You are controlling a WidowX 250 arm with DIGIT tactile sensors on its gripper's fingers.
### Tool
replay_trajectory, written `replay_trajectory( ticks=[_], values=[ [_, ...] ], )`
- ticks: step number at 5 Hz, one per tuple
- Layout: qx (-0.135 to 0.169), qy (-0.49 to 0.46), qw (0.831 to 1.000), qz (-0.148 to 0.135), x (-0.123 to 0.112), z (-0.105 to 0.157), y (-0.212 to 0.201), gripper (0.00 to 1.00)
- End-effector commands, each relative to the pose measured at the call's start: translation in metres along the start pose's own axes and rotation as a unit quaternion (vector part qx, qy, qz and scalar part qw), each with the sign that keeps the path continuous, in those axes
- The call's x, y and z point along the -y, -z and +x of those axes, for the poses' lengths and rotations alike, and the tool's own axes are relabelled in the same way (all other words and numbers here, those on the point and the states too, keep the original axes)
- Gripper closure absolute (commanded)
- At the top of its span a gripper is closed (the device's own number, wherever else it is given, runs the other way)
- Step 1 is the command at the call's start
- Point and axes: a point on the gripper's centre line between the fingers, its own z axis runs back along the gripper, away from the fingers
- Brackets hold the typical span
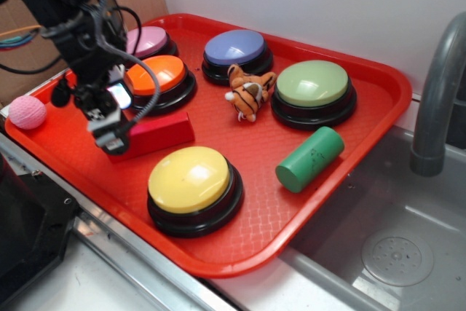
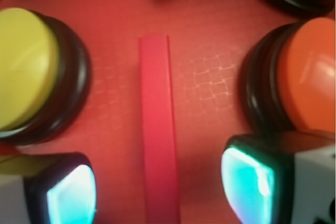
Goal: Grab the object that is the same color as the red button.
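No text, label, brand, number or sign can be read in either view; the domed plastic push-buttons (image 1: 195,178) carry no lettering, and the faint dark scuffs on the green wooden cylinder (image 1: 310,159) are too small to make out as characters

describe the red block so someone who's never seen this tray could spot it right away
On the red tray, look between the orange button and the yellow button, under the open gripper. The red block lies flat there, the only long, straight-edged piece among round buttons.
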Motion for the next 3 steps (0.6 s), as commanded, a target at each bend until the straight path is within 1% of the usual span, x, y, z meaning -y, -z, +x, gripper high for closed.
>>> replay_trajectory(
  ticks=[1, 2, 3],
  values=[
    [0.003, -0.002, 1.0, 0.012, -0.0004, -0.0023, 0.0196, 0.0],
    [-0.001, -0.007, 1.0, 0.03, 0.0035, -0.0024, 0.0226, 0.93],
    [-0.006, -0.004, 0.999, 0.032, 0.0043, -0.0013, 0.0226, 1.0]
  ],
)
